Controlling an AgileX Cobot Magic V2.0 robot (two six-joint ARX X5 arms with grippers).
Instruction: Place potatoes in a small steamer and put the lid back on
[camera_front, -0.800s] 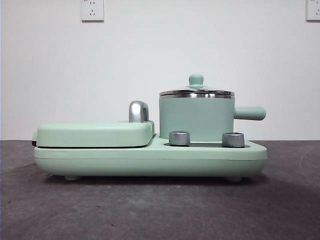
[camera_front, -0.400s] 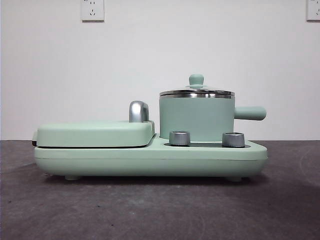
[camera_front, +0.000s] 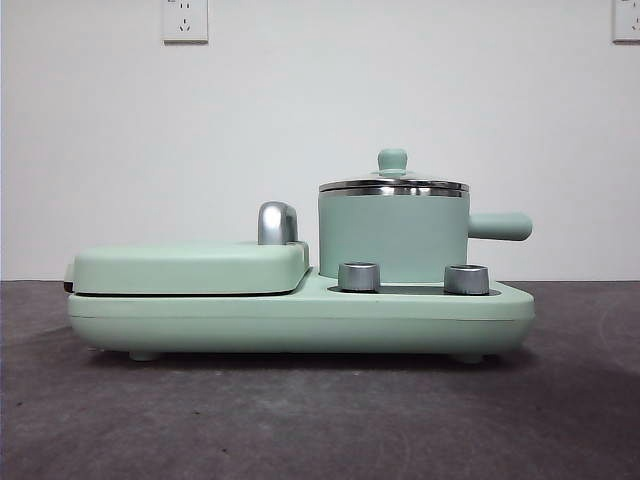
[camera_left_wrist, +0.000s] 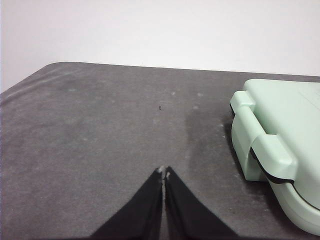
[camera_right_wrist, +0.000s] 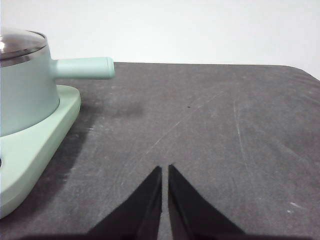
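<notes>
On steamer (camera_front: 393, 238): lid (camera_front: 393, 184), unlabelled.

I see a test room: a bare white wall (camera_front: 320, 110), wall sockets (camera_front: 185, 20), and a dark gray worktop (camera_front: 320, 420).

the lid (camera_front: 393, 184) hides the small steamer (camera_front: 393, 235)'s inside; no potato shows.

The mint-green cooker base (camera_front: 300, 320) fills the middle of the table (camera_front: 300, 430). On it the griddle cover (camera_front: 190, 268) and the lidded small steamer (camera_front: 393, 238) stand as obstacles, the steamer's handle (camera_front: 500, 226) jutting sideways. Bare table lies open toward both side edges.
</notes>
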